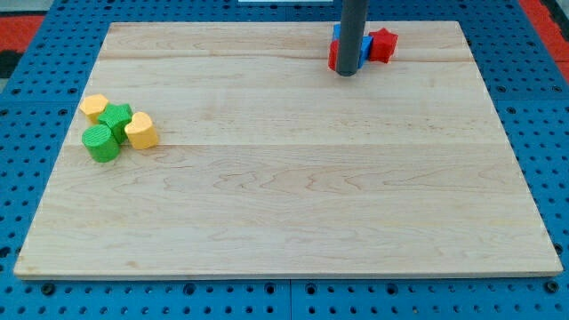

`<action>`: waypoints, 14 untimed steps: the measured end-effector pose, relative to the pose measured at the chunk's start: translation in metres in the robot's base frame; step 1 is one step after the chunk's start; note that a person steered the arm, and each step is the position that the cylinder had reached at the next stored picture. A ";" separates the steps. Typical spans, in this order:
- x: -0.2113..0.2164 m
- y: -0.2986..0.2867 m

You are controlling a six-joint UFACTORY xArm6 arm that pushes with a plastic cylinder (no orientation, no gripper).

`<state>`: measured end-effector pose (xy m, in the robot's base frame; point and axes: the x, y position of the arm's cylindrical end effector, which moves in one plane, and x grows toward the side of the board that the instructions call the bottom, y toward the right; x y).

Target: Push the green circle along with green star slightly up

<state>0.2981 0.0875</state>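
The green circle [100, 142] lies at the view's left on the wooden board [293, 178]. The green star [116, 118] touches it just above and to the right. A yellow block [94, 107] sits at the star's upper left and a yellow heart-like block [141, 131] at its right, both touching the cluster. My tip [348, 73] is far away at the view's top, right of centre, resting against red and blue blocks there.
A red block [382, 44] and a blue block [367, 44] sit to the right of the rod, with another red piece [333, 57] and blue piece [338, 32] partly hidden behind it. A blue perforated table [551, 133] surrounds the board.
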 end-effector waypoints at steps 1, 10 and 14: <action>0.001 -0.007; 0.172 -0.363; 0.137 -0.364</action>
<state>0.4356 -0.2765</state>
